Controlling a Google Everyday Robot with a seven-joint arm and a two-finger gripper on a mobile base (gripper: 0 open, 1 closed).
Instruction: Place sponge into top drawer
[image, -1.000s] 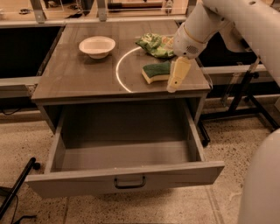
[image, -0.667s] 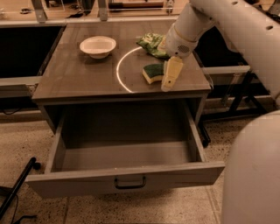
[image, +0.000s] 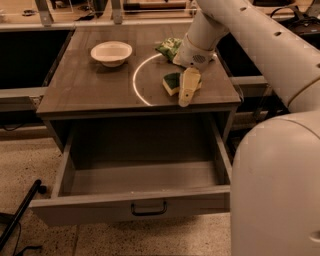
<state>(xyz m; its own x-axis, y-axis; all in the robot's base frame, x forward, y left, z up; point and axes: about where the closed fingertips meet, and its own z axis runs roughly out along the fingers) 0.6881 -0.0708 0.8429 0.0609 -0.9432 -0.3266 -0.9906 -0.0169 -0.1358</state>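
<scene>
The sponge (image: 172, 82), dark green on top with a pale yellow side, lies on the right part of the grey tabletop (image: 90, 90). My gripper (image: 186, 90) hangs from the white arm right over the sponge's right end, pointing down and covering that end. The top drawer (image: 140, 175) is pulled wide open below the tabletop. Its inside is bare, and its front panel carries a dark bail handle (image: 148, 209).
A white bowl (image: 111, 52) stands at the back left of the tabletop. A wrinkly green snack bag (image: 170, 47) lies behind the sponge, partly behind my wrist. A thin white arc (image: 137, 82) marks the tabletop. My white body (image: 275, 190) fills the lower right.
My gripper has moved left, from beside the sponge's right edge to over its right end. The sponge, bowl and drawer have not moved.
</scene>
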